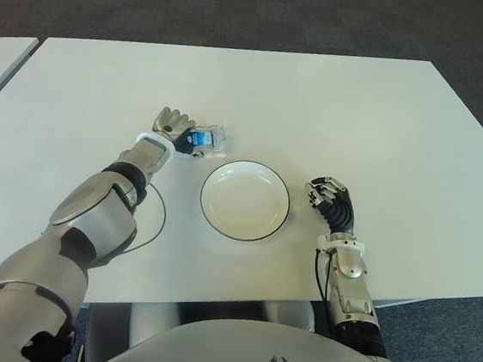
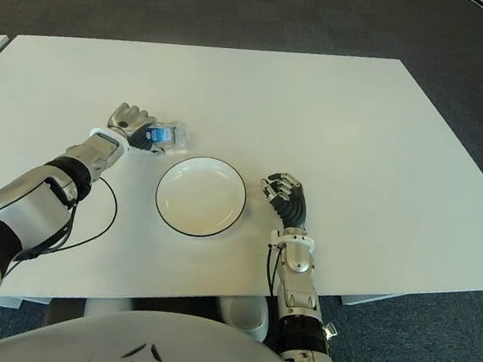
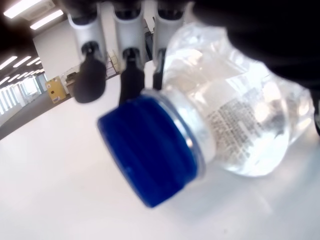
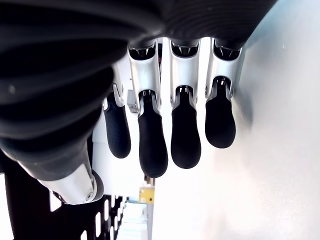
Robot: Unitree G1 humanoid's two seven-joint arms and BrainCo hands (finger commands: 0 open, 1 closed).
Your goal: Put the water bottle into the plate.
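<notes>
A small clear water bottle [image 1: 208,139] with a blue cap [image 3: 146,149] lies on its side on the white table [image 1: 361,116], just left of the plate's far rim. My left hand [image 1: 172,127] is at the bottle's cap end, fingers [image 3: 89,75] half bent over it, their tips hanging free beside the bottle rather than closed on it. The white plate [image 1: 245,200] with a dark rim holds nothing. My right hand [image 1: 330,197] shows right of the plate, fingers [image 4: 152,140] relaxed around nothing.
A thin black cable [image 1: 158,215] loops on the table beside my left forearm. The table's front edge runs close to my body, and dark carpet [image 1: 242,8] lies beyond the far edge. Another table's corner [image 1: 0,56] shows at far left.
</notes>
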